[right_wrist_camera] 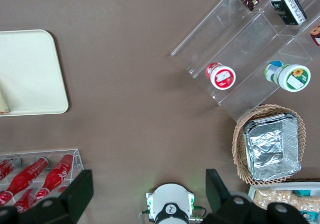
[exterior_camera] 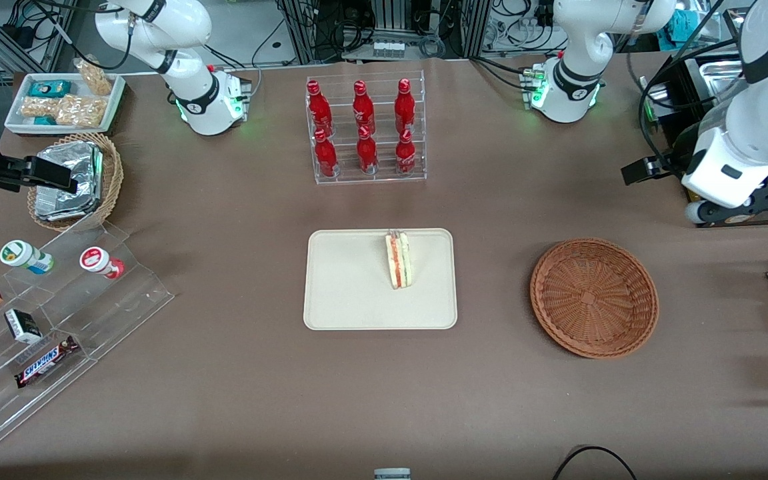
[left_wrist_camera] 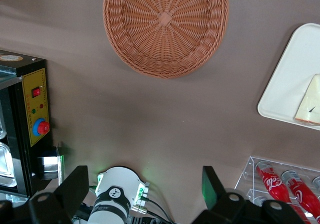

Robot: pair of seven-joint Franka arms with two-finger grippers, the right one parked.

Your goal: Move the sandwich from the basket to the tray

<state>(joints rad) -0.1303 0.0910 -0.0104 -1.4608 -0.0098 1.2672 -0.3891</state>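
The sandwich point(exterior_camera: 398, 260) point(left_wrist_camera: 310, 107) stands on its edge on the cream tray point(exterior_camera: 351, 293) point(left_wrist_camera: 287, 87), in the half nearer the working arm. Its red, orange and green layers face the front camera. The wide reddish-brown basket point(exterior_camera: 594, 297) point(left_wrist_camera: 165, 27) lies beside the tray toward the working arm's end, with nothing in it. My gripper point(exterior_camera: 641, 172) point(left_wrist_camera: 144, 189) hangs high over the table, farther from the front camera than the basket and well apart from it. It is open, with only the table and the arm's base showing between its fingers.
A clear rack of red bottles point(exterior_camera: 365, 130) point(left_wrist_camera: 285, 184) stands farther back than the tray. A black control box point(left_wrist_camera: 30, 119) sits at the working arm's end. Toward the parked arm's end are an acrylic snack stand point(exterior_camera: 57, 313), a tan basket of foil packs point(exterior_camera: 74, 180) and a white bin point(exterior_camera: 64, 100).
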